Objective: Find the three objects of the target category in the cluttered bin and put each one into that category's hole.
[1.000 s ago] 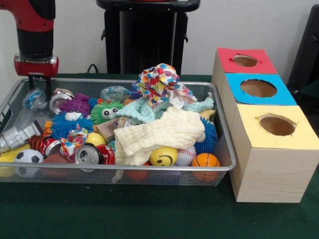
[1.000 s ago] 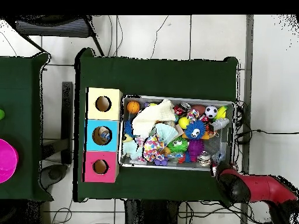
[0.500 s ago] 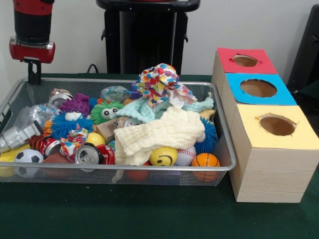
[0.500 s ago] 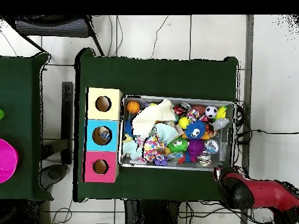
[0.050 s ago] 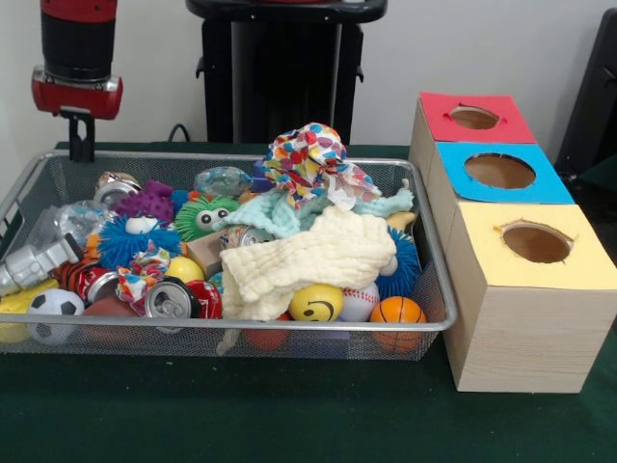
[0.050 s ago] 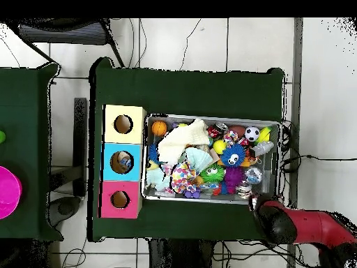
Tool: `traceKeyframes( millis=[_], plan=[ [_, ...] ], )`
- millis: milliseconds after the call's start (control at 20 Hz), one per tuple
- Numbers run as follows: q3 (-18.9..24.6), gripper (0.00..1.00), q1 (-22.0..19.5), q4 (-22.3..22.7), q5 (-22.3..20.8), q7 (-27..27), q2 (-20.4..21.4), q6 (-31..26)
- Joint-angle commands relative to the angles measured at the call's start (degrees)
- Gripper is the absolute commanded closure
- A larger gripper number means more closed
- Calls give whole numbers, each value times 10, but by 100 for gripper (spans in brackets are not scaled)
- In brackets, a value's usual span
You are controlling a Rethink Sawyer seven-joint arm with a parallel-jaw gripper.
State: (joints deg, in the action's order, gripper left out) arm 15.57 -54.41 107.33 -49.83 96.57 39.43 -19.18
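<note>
From the front, the gripper hangs just above the far left rim of the wire mesh bin, holding nothing; its fingers are together. Below it and to its right lie a crushed can and a purple spiky toy, with a blue fuzzy ball lower still. Well to its right, mid-bin, a cream cloth lies against a yellow smiley ball. Far right of the gripper stands the box with red, blue and yellow holes. From overhead, the red arm ends at the bin's corner, and the three-hole box sits well away at the bin's opposite end.
</note>
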Motion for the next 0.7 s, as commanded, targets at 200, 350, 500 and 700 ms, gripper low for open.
traceKeyframes(
  millis=[200, 350, 500, 700],
  plan=[
    [-21, 0, 48, -9, 39, 102, -39, 51],
    [-39, 0, 59, -17, 38, 113, -45, 74],
    [-61, 0, 77, -29, 41, 114, -40, 75],
    [-69, 0, 79, -24, 63, 98, -7, 48]
  ],
)
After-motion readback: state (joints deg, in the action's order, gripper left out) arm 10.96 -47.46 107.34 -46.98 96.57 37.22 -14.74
